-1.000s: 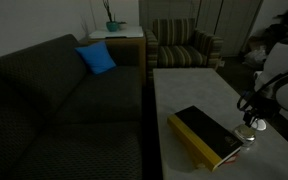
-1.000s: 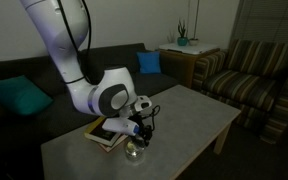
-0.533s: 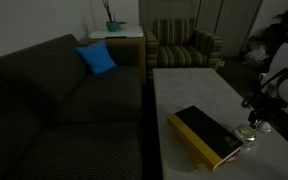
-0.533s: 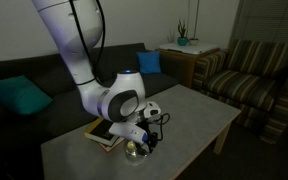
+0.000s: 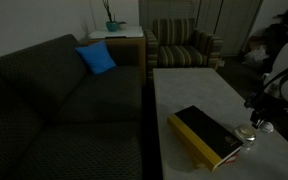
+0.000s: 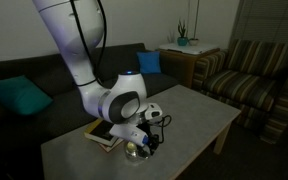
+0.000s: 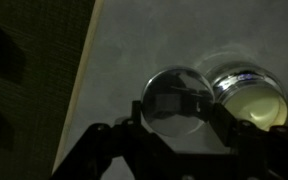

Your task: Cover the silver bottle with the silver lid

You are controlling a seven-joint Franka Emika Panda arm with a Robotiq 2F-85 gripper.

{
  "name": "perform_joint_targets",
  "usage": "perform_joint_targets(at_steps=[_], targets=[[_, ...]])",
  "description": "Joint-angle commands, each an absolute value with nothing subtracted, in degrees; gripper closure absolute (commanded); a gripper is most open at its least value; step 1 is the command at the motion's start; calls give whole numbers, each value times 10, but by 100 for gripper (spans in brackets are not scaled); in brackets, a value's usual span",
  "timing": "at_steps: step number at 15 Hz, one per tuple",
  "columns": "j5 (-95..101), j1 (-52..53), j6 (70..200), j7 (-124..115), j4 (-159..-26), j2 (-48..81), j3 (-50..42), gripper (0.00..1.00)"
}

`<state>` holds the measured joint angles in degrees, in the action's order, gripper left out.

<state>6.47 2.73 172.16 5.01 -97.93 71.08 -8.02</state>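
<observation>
Risk item: pincer point(image 7: 177, 111) pinching silver lid point(image 7: 174, 95) just beside open silver bottle point(image 7: 249, 96); off-centre release could slide lid onto desk point(image 7: 134, 40).

Arm point(image 6: 79, 50): glossy white shell built of thick, rounded tube links with smooth seams. Landmark is the round wrist housing point(image 6: 122, 103), a dark grey ring around a light grey circular cap. Above the housing sit the widest white links. Just below it the black parts begin. Thin black cables point(image 6: 156, 117) loop beside the housing. Then comes the gripper point(image 7: 177, 110), matt black, with two jointed linkage fingers point(image 7: 134, 118) made of flat bars. Any markings are too dim to read.
</observation>
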Motion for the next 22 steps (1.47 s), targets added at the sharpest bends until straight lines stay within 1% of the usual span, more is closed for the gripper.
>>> perform_joint_targets(at_steps=[1, 9, 12, 15, 17, 19, 22], targets=[[73, 32, 1722, 48, -992, 703, -84, 56], [87, 112, 1763, 37, -1043, 681, -150, 56], [126, 120, 1805, 81, -1049, 678, -154, 56], [171, 102, 1831, 130, -1048, 668, -135, 56], [195, 78, 1821, 161, -1037, 664, -111, 56], [220, 47, 1803, 198, -1022, 663, -76, 56], [254, -20, 1760, 264, -997, 668, 0, 56]])
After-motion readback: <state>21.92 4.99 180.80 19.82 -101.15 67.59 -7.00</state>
